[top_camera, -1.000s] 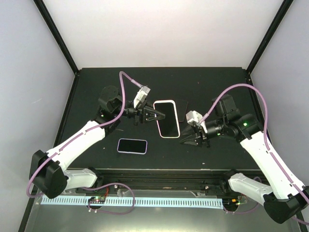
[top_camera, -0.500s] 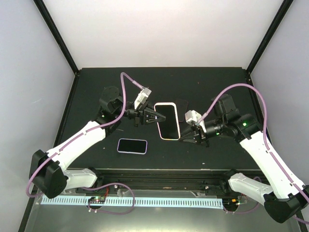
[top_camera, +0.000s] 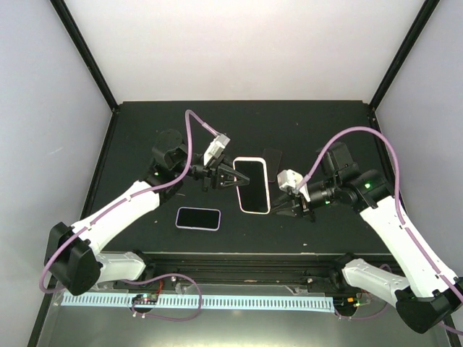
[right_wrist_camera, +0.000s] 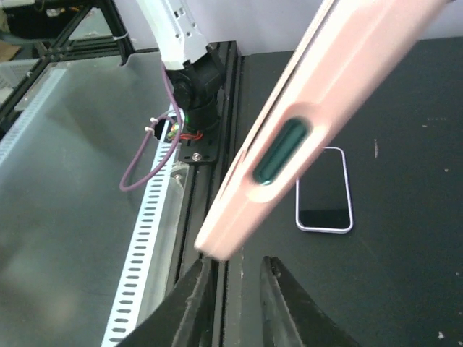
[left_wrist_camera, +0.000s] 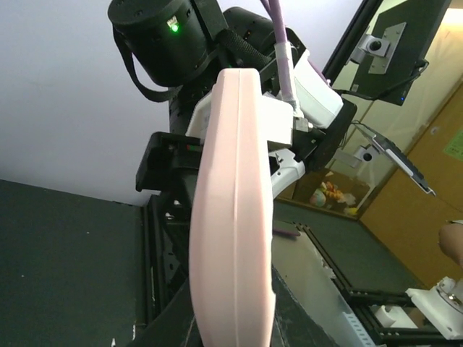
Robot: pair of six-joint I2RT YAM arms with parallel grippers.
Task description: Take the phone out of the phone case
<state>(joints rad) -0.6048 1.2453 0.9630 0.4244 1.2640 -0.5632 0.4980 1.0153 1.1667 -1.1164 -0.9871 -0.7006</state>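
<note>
1. The left gripper [top_camera: 233, 181] is clamped on the left long edge of the pink phone case [top_camera: 256, 212], and the phone [top_camera: 252, 185] lies screen-up just to the right of its fingertips.
2. The right gripper [top_camera: 278, 209], fingers drawn together, sits at the case's near right corner; contact cannot be told.
3. A second phone [top_camera: 197, 217] lies flat on the table [top_camera: 311, 123], nearer the bases and left of the left gripper.
4. A dark flat object [top_camera: 273, 155] lies beyond the right gripper.

The phone case [left_wrist_camera: 231, 217] is pale pink, its side button [right_wrist_camera: 281, 150] dark green. The phone [top_camera: 252, 186] has a black screen. A second phone [top_camera: 197, 217] is lilac-rimmed. The desk [top_camera: 137, 144] is black, the cables [top_camera: 189, 126] purple.
</note>
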